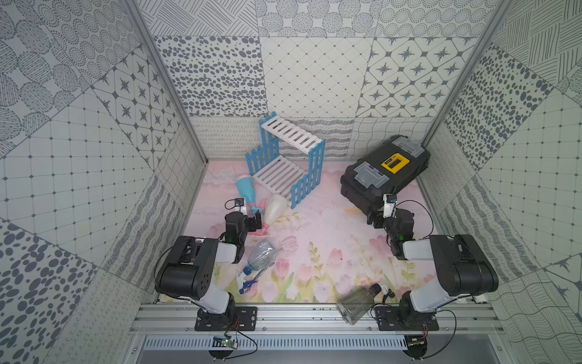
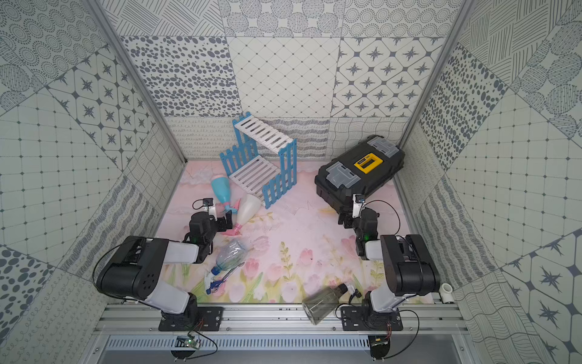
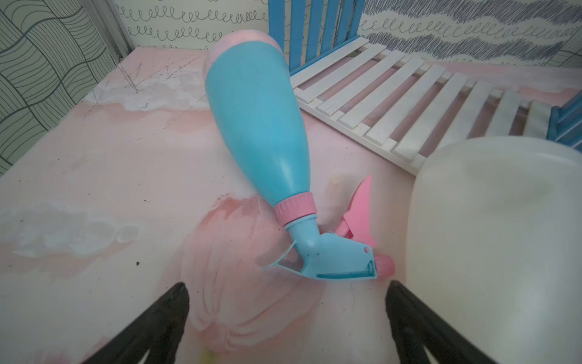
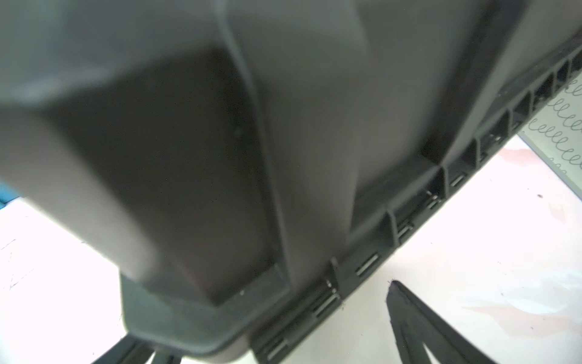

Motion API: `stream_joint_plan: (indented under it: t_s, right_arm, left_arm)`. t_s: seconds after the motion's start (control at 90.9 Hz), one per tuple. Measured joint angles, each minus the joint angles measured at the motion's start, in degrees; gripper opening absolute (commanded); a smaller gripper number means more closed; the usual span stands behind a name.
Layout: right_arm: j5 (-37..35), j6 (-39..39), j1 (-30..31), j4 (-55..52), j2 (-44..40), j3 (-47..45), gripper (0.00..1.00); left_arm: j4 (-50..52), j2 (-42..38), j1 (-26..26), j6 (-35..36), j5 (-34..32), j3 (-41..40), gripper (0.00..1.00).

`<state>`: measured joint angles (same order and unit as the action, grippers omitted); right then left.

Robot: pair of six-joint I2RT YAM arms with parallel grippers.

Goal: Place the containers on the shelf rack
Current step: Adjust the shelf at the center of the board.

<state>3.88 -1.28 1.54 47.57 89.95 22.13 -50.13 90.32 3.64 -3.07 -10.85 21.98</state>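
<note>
Nothing is placed yet: both shelves of the rack (image 1: 288, 157) are bare, and all four bottles lie on their sides on the surface (image 1: 330, 227). I judge the task to be at its very beginning, with four placements left.

The blue bottle (image 3: 258, 119) lies with its base just beside the rack's lower shelf. The white bottle (image 1: 275, 206) lies close to it, near the rack's front fence panel, and their trigger heads are almost together. The clear bottle (image 1: 261, 255) lies beside the left arm. The grey bottle (image 1: 356, 304) is at the front edge, partly over the metal rail (image 1: 283, 315), near the right arm's base.

The left pincer (image 3: 286, 286) is wide open and holds nothing; it points at the blue bottle's trigger head. The right pincer (image 1: 375, 218) is also open and empty, very near the toolbox (image 1: 384, 168) wall.

For room: the middle of the surface is free. The rack stands close to the back wall, and both shelves look reachable from above. The two bottles by the rack leave little space between them for a finger, I think.
</note>
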Motion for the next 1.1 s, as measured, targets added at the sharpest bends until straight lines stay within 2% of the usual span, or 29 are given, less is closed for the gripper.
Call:
stream_joint_plan:
  t_s: [0.66,0.792,0.957,1.1]
  right_arm:
    - [0.2,0.0,-0.1,0.0,0.0,0.0,0.97]
    - [-0.2,-0.3,-0.2,2.8,-0.3,-1.9,0.97]
    - [-3.2,-1.3,-0.6,2.8,-10.2,-7.6,0.97]
    - [-6.4,-3.5,-0.7,2.6,-22.9,-8.5,0.97]
  left_arm:
    - [-0.2,0.0,-0.1,-0.3,0.6,-0.1,0.99]
    - [-3.5,-0.5,-0.1,-0.3,1.0,-3.4,0.99]
    - [-4.5,-8.7,-0.1,-0.4,1.1,-8.4,0.99]
    - [-0.9,-22.0,-0.1,-1.4,1.1,-8.6,0.99]
